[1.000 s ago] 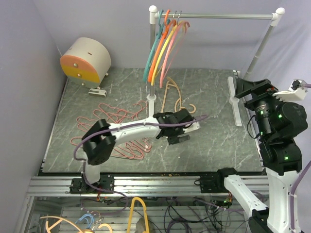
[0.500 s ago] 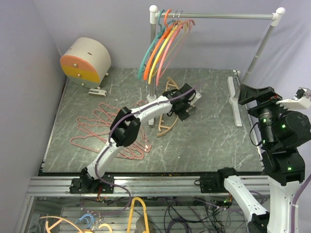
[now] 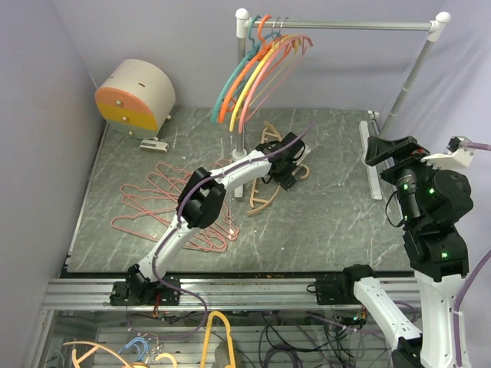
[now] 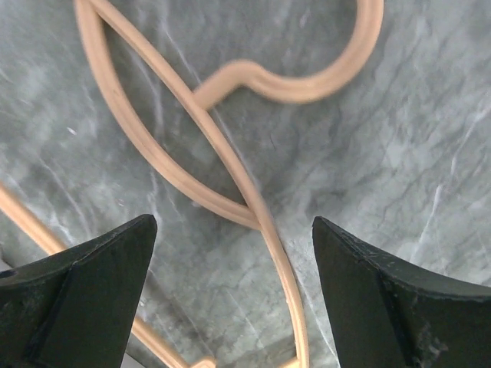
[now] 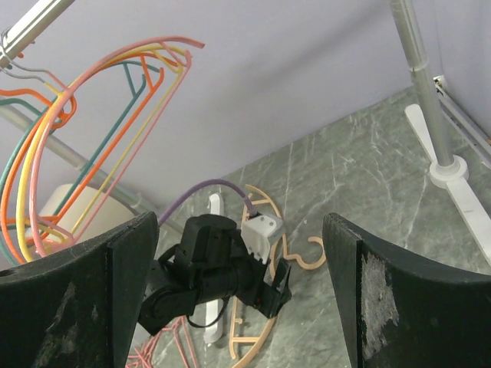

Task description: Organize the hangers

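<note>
Left gripper (image 4: 230, 230): released, jaws wide, nothing between them. It hovers directly over the peach hanger (image 4: 230, 165), which lies flat on the worktop (image 3: 330, 222) near the foot of the rail's left post.

Right gripper (image 5: 242, 218): also released and empty, held high at the right side, well apart from any hanger.

Peach hanger orientation, top view: long axis runs far-to-near, with the hook pointing right. Bars cross under the left gripper, and I cannot tell whether this is one hanger or two overlapped.

Progress (judgement): early to middle.
- Done: the hung hangers (image 3: 249, 80), teal, orange, yellow and pink, are hooked at the left end of the rail (image 3: 353, 25) and splay out at a tilt.
- Left: the peach hanger, plus the pink wire hangers (image 3: 165, 192), which lie in a loose heap on the worktop to the left.
</note>
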Tool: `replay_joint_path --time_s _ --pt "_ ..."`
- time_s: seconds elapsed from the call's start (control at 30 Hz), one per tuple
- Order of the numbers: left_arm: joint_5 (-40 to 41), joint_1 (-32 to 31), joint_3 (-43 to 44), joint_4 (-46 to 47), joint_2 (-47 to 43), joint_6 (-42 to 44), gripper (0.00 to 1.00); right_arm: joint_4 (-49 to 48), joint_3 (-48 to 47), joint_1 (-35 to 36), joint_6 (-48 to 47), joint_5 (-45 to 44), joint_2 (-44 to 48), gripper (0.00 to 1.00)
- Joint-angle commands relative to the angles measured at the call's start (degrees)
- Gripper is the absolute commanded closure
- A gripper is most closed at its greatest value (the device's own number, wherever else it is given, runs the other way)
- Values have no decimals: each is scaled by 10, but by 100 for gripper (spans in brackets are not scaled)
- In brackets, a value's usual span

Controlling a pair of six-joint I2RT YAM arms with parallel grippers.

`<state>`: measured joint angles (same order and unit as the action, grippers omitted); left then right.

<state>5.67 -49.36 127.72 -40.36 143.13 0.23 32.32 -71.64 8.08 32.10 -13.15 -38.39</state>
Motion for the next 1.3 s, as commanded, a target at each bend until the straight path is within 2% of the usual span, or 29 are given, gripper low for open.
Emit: replay_joint_path --time_s 0.0,0.1,0.13,0.2,0.37,0.43,0.47,0.5,0.63,0.73,0.87,0.93,1.07,1.17,1.27 --pt "-41 -4 -62 -1 -33 -17 6 -20 7 4 -7 -4 3 12" --pt "-51 -4 -106 4 -51 -23 7 -21 9 4 -8 -4 3 12" --pt "-54 -4 -112 1 -52 -24 12 -23 12 4 -8 -4 4 12" --pt "-60 -4 -120 0 -51 -24 29 -27 17 4 -7 1 6 12" --pt "-81 -5 -117 -2 -41 -29 49 -23 24 4 -8 3 13 12" --pt "-87 -10 -113 -8 -38 -31 63 -15 21 4 -10 -4 19 12" --pt "-87 -12 -112 -11 -37 -32 82 -10 18 4 -12 -7 23 12" --pt "-86 -15 -110 -18 -35 -33 91 -4 15 4 -13 -10 25 12" --pt "-119 -18 -123 -21 -56 -44 93 27 8 3 -11 -8 39 12" --pt "-155 -12 -126 -21 -98 -50 93 53 45 4 14 19 62 13" --pt "-278 20 -108 -11 -141 -81 93 61 133 4 55 53 132 13" --pt "-322 33 -107 5 -165 -95 93 46 178 3 60 100 176 13" --pt "-402 59 -126 74 -209 -151 93 42 239 4 61 154 221 13" --pt "-424 72 -135 125 -233 -201 93 30 289 4 80 201 243 13" --pt "-437 88 -175 216 -261 -278 93 -19 356 4 126 254 269 13"
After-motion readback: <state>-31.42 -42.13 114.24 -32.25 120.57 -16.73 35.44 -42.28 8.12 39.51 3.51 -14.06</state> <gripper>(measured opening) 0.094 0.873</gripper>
